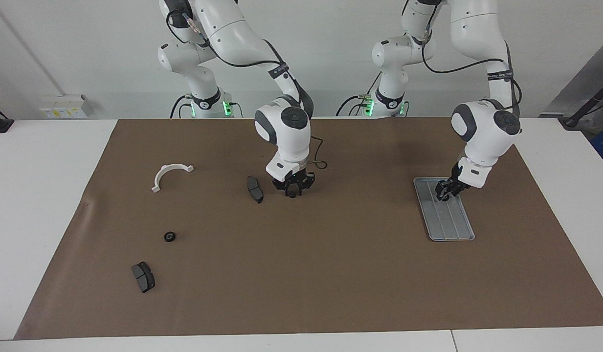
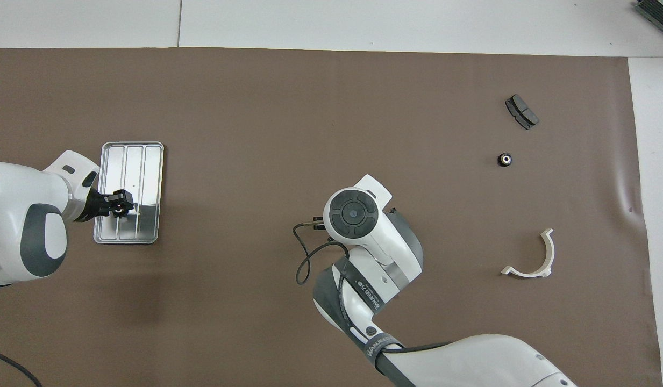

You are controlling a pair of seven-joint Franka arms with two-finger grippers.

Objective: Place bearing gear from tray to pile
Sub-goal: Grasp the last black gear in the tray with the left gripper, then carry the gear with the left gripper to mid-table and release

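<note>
Left gripper clamped on a small black round bearing gear, low over the flat ridged silver-grey metal tray. Right gripper closed around another small black gear mid-bench, beside a dark grey brake pad.

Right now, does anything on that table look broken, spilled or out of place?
Nothing looks damaged or spilled. The pile is hardly a pile: white bracket, two brake pads and a gear lie far apart on the brown mat.
</note>
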